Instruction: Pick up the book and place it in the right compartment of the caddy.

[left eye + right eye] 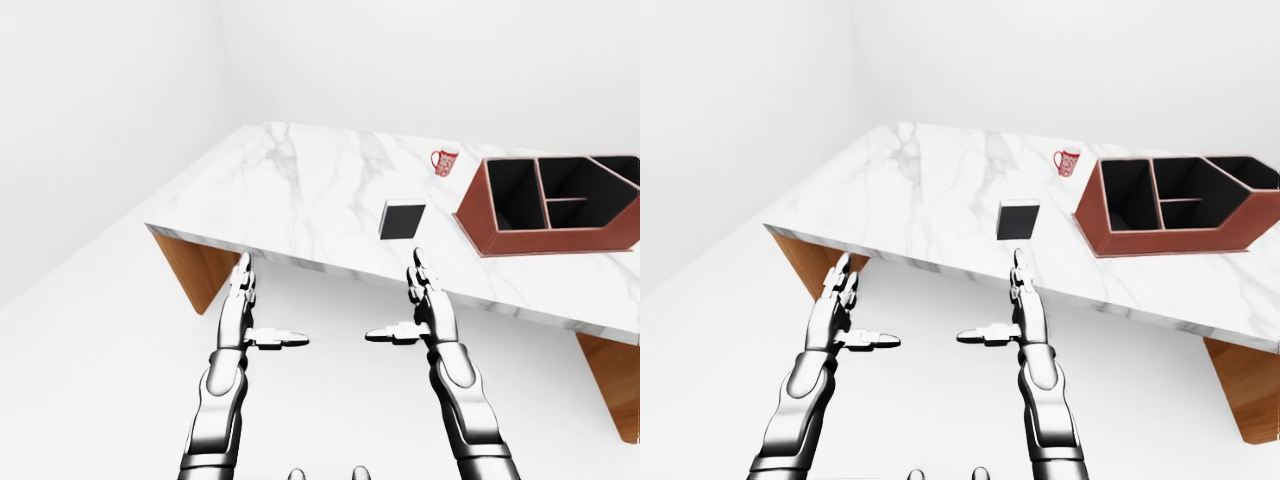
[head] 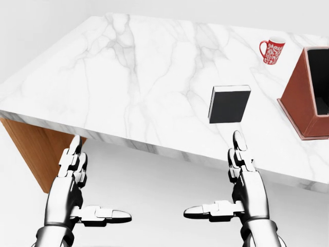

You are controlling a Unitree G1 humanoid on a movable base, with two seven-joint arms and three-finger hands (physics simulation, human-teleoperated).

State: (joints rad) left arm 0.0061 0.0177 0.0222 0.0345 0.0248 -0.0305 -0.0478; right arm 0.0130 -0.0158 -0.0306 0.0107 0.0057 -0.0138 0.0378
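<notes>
Head cam: looks down over both arms, close in; table (image 2: pixel 128 77) runs diagonal, caddy (image 2: pixel 303 98) cut off at right edge. L-eye & R-eye cams: same pair, sit higher/wider, take in whole tabletop, full caddy, white wall beyond. All 3 share book (image 2: pixel 229 103), mug (image 2: pixel 272 51), table's near edge.

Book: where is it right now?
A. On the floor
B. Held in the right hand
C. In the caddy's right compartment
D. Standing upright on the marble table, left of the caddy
D. The book stands upright on the table, left of the caddy; both hands hover open short of the table edge.
</notes>
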